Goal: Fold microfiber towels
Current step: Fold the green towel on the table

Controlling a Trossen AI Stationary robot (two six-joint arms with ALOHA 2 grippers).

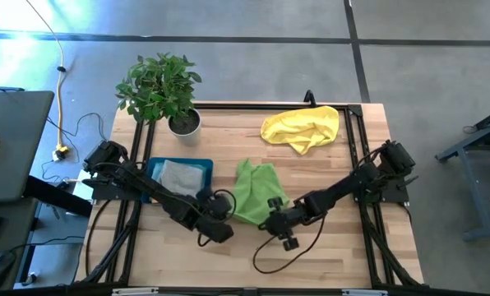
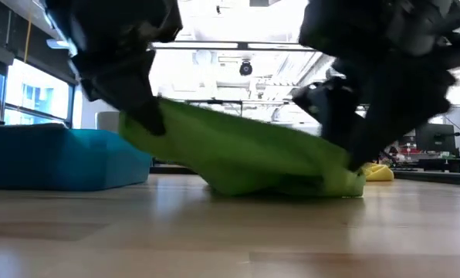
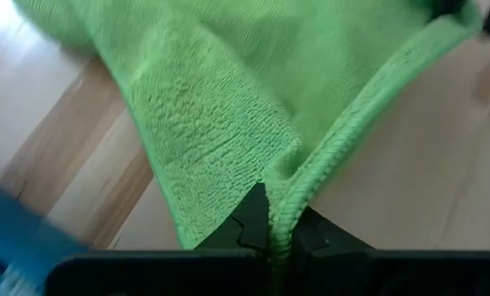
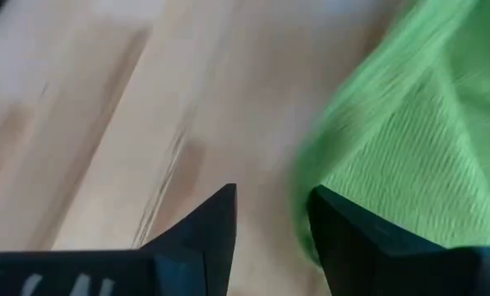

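A lime green towel (image 1: pixel 253 193) lies crumpled mid-table, and it also shows in the low view (image 2: pixel 245 154). My left gripper (image 1: pixel 223 212) is at its near-left edge and is shut on it (image 3: pixel 270 234). My right gripper (image 1: pixel 272 215) is open at the towel's near-right edge (image 4: pixel 274 222). The towel lies beside one of its fingers (image 4: pixel 344 238) and bare table shows in the gap. A yellow towel (image 1: pixel 302 127) lies bunched at the far right. A grey towel (image 1: pixel 179 174) lies in the teal tray (image 1: pixel 154 168). My left gripper pinches the green towel's hemmed edge (image 3: pixel 290 205) between its two fingers, with the hem running back between them. That end of the towel (image 2: pixel 157 116) is raised off the table. The rest slopes down and lies on the wood (image 2: pixel 307 185). Whether my right gripper touches the towel, I cannot tell.
A potted plant (image 1: pixel 163 90) stands at the far left, behind the tray. Bare wood (image 1: pixel 327 255) lies along the near edge and on the near right. A black cable (image 1: pixel 270 263) loops in the air off my right arm.
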